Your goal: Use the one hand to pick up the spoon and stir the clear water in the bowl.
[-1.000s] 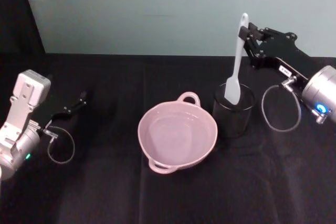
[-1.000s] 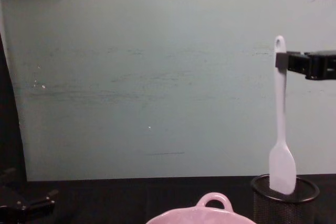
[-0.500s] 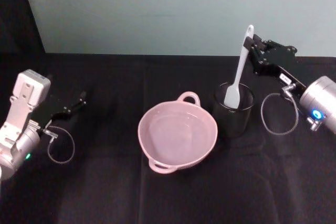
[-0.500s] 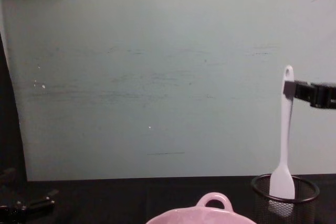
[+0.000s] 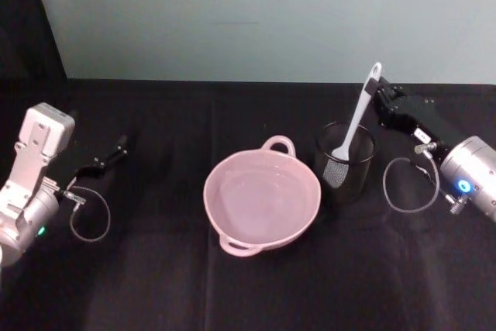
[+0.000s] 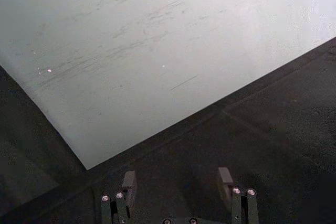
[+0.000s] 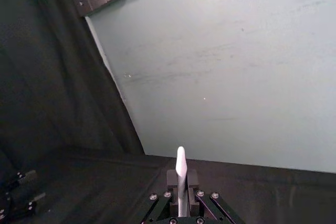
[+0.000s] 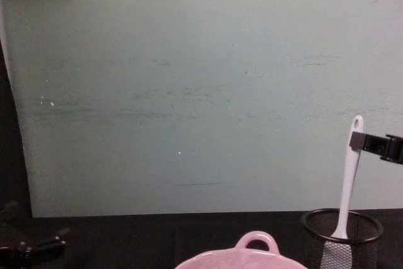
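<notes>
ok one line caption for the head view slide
Right gripper holds the white spoon by its handle tip, head down inside the mesh cup beside the pink bowl.

The left gripper [image 6: 176, 184] sits low over the tabletop [image 6: 262, 129], which is covered in black cloth, with its two jaws standing well apart and nothing between them. Each jaw ends in a grey pad, and small silver screws [image 6: 240, 191] show on the dark mounts behind them. Beyond the gripper, the black surface runs up to a pale grey-green wall [image 6: 147, 40] marked with faint scratches and a few small light specks, and a dark curtain [image 6: 26, 145] hangs beside the wall.
</notes>
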`<move>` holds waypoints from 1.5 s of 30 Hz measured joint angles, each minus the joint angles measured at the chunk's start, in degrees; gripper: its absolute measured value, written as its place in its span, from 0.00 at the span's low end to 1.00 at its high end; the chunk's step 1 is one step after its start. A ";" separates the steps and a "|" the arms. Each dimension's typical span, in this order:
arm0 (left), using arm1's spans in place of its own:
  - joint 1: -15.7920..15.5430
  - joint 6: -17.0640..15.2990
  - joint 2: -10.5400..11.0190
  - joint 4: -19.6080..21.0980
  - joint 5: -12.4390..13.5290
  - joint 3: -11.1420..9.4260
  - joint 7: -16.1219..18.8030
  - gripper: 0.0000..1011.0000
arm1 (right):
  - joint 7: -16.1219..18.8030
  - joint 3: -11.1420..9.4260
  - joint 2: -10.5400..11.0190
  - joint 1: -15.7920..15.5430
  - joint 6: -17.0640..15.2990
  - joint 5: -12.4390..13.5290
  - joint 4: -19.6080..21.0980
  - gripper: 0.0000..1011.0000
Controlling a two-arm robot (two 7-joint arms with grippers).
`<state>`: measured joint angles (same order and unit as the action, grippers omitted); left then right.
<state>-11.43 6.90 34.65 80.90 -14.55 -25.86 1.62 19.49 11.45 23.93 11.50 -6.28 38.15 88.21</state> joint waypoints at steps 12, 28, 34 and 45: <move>0.00 0.00 0.00 0.00 0.00 0.00 0.00 1.00 | -0.10 0.38 -0.11 0.22 0.14 3.87 -2.17 0.11; 0.00 0.00 0.00 0.00 0.00 0.00 0.00 1.00 | 1.02 -0.64 -0.78 -0.41 1.73 10.86 -5.61 0.44; 0.00 0.00 0.00 0.00 0.00 0.00 0.00 1.00 | -0.38 -1.04 0.16 -1.18 1.87 12.01 -5.06 0.61; 0.00 0.00 0.00 0.00 0.00 0.00 0.00 1.00 | -2.31 -0.77 1.41 -1.66 0.88 13.35 -5.82 0.94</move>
<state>-11.43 6.90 34.65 80.90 -14.55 -25.86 1.62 17.18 10.68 25.33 9.84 -5.40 51.49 82.39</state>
